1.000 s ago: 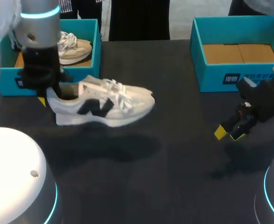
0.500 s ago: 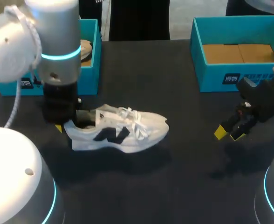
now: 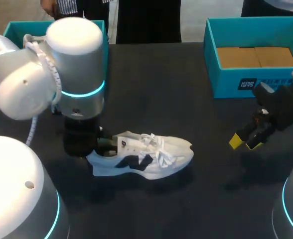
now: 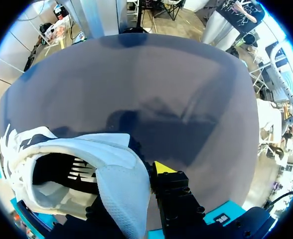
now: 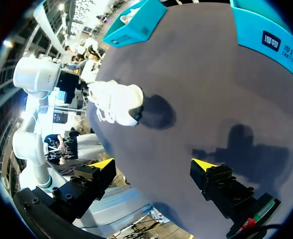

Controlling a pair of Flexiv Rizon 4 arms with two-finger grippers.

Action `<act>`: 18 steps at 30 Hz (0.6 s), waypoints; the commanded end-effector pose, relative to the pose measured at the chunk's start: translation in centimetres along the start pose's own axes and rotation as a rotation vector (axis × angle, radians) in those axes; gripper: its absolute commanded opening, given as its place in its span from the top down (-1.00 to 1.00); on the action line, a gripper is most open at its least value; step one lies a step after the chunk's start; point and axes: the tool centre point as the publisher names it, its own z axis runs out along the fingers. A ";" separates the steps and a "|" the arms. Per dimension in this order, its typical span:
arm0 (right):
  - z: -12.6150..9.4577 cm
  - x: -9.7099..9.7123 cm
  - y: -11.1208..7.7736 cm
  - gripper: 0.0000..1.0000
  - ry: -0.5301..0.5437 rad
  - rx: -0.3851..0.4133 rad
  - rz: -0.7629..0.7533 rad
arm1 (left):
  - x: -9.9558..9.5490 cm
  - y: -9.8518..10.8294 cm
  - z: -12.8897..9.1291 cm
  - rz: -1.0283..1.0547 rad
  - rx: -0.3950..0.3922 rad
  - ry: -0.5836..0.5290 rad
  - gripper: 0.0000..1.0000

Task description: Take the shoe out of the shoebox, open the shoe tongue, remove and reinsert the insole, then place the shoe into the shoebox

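Held at the heel by the left end effector (image 4: 145, 172), the shoe (image 3: 146, 160) has been brought mid-table (image 3: 186, 99); its removal is judged nearly done.

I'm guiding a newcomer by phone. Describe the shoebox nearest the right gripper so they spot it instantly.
On the black table, look to the far right corner, just beyond the right gripper: a teal shoebox stands there. Unlike the teal box at far left, mostly hidden behind the left arm, its bare brown floor shows.
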 end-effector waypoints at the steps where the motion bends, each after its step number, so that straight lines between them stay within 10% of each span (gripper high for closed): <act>1: 0.1 0.0 0.0 -1.00 -0.002 0.000 0.001 | -1.9 0.8 1.3 -0.002 0.020 0.020 1.00; 18: 0.1 0.0 0.0 -1.00 -0.002 0.000 0.001 | -5.1 1.6 4.2 -0.021 0.008 0.050 1.00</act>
